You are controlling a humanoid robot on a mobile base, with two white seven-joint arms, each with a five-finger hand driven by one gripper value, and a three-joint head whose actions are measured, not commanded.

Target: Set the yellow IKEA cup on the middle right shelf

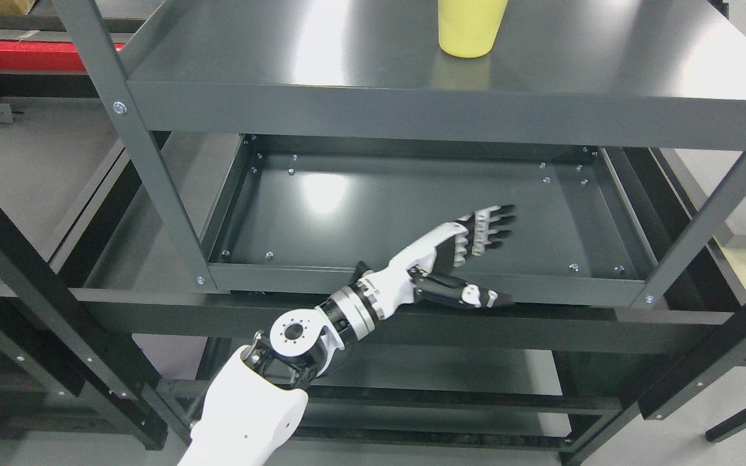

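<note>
So the yellow cup (470, 27) sits on the upper shelf (347, 71), left hand (470, 249) spread empty over the tray shelf (360, 207) below.

we see our left arm's smooth white plastic forearm shell (247, 414), ending in a round silver joint disc (293, 332) with a dark centre hole and small screws. beyond it sits a ribbed silver-and-black wrist collar (350, 312), then the white-backed left hand (457, 255) with black fingers (493, 226), pale grey segmented knuckles and a black thumb
</note>
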